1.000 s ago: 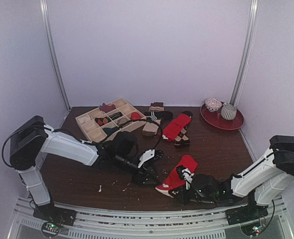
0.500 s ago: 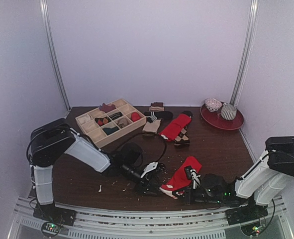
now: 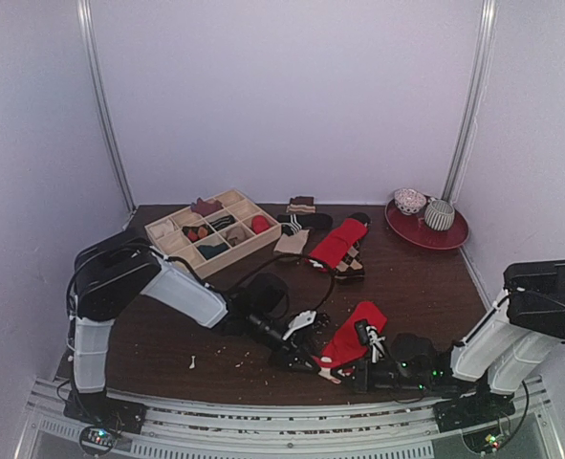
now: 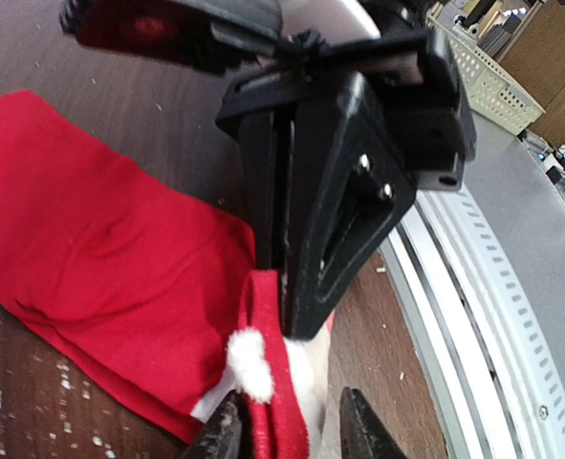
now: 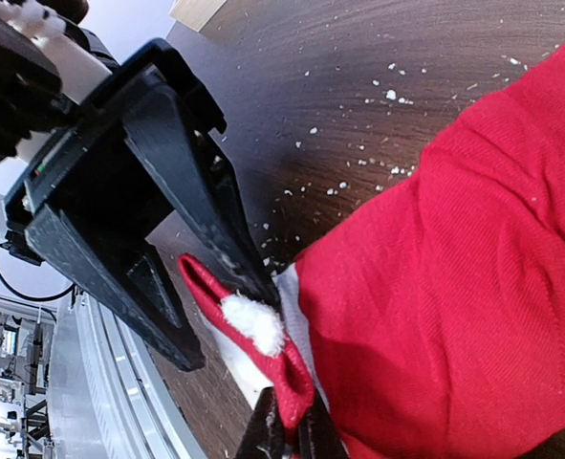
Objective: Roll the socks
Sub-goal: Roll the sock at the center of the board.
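Observation:
A red sock (image 3: 356,335) with a white end and a white pompom (image 4: 247,361) lies near the table's front edge. My right gripper (image 5: 290,436) is shut on the red cuff fold (image 5: 284,373), low at the sock's white end (image 3: 326,369). My left gripper (image 4: 292,432) faces it, jaws partly open astride the same cuff. One of its fingers (image 4: 223,435) touches the red fabric and the other finger (image 4: 358,430) stands off the white part. In the top view the two grippers, left (image 3: 309,361) and right (image 3: 344,371), meet tip to tip. A cream sock (image 3: 290,243) lies by the tray.
A wooden compartment tray (image 3: 171,244) with small socks stands at the back left. A plain red sock (image 3: 339,243) lies over a striped one (image 3: 351,266). A red plate (image 3: 425,232) with bowls is back right. A metal rail (image 3: 263,402) runs along the front edge.
My left gripper has moved right and forward to the sock's white end and its jaws have narrowed around the cuff. The right gripper has kept its hold with little movement.

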### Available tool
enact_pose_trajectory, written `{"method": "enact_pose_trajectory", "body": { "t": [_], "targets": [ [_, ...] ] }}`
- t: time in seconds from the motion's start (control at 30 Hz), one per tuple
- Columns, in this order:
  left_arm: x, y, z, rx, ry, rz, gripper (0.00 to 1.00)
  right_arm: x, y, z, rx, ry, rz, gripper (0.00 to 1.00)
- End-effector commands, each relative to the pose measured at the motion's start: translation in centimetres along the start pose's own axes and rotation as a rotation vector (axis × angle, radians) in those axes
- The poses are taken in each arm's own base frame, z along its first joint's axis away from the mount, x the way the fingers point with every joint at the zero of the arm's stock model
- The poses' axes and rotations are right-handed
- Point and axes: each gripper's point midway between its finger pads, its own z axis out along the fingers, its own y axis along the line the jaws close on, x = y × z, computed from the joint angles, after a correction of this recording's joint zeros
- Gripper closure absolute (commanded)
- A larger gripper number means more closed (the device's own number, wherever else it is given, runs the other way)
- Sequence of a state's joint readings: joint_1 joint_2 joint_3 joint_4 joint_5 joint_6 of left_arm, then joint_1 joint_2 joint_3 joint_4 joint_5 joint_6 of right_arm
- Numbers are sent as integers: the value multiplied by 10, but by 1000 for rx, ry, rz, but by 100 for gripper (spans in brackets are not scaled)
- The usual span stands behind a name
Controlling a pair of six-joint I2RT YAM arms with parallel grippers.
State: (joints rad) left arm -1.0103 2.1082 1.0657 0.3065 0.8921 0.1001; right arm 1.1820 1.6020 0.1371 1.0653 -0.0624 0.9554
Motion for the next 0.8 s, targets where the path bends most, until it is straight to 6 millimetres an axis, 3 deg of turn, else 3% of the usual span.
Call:
{"method": "enact_pose_trajectory", "body": {
  "t": [0.0,0.13,0.33,0.57,0.67,0.77],
  "targets": [
    [17,-4,9,19,53,-19,71,23,-27,-6,80,80,15,100],
    [24,-8,8,24,66,-36,100,23,-27,-6,77,84,17,100],
    [22,-18,-5,-20,63,-172,100,30,-20,3,56,136,0,100],
    [49,-42,-24,-97,129,-412,100,31,-16,21,24,180,11,100],
    [59,-34,-23,-135,149,-477,100,28,-10,24,5,178,-8,99],
    [67,-24,-13,-145,177,-547,100,21,-5,23,8,168,-68,87]
  ]
}}
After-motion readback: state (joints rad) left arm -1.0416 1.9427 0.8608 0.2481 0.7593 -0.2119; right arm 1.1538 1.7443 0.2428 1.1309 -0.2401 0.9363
